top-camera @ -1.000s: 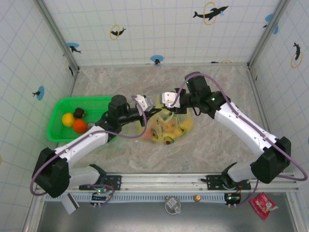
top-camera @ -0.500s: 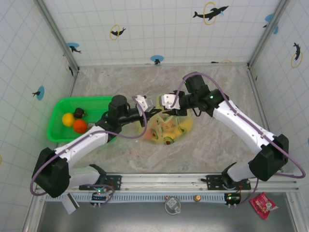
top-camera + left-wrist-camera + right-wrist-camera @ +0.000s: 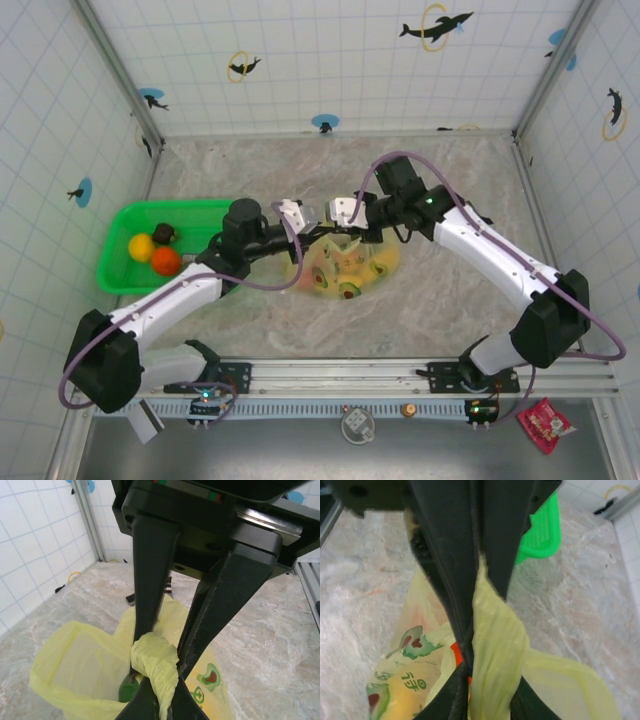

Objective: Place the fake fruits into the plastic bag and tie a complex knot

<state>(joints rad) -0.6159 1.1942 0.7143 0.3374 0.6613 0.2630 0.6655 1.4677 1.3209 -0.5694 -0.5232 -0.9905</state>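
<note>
Marbled grey stone makes up your bench (image 3: 450, 295), boxed in by white tiled walls with dolphin stickers.

From the overhead camera you see the thin translucent pale yellow-green plastic bag (image 3: 355, 268) lying mid-bench. Coloured patches show on its film, but you cannot tell fruit from print here. Your left claw (image 3: 300, 216) and right claw (image 3: 345, 213) sit close together at the bag's far edge. Well to the left stands a bright green rigid mesh basket (image 3: 112, 278) holding a glossy yellow fake fruit (image 3: 141, 246), an orange one (image 3: 165, 260) and a dark brown one (image 3: 163, 234).

On the left wrist camera your left claw (image 3: 159, 692) is clenched on a twisted wad of pale yellow handle film (image 3: 152, 657). The bag's mouth gapes below it, and a small green fruit (image 3: 127, 690) lies inside.

On the right wrist camera your right claw (image 3: 487, 690) is closing on a gathered pale yellow strap (image 3: 495, 640). The printed bag body lies underneath, and the green basket's corner sits beyond.
</note>
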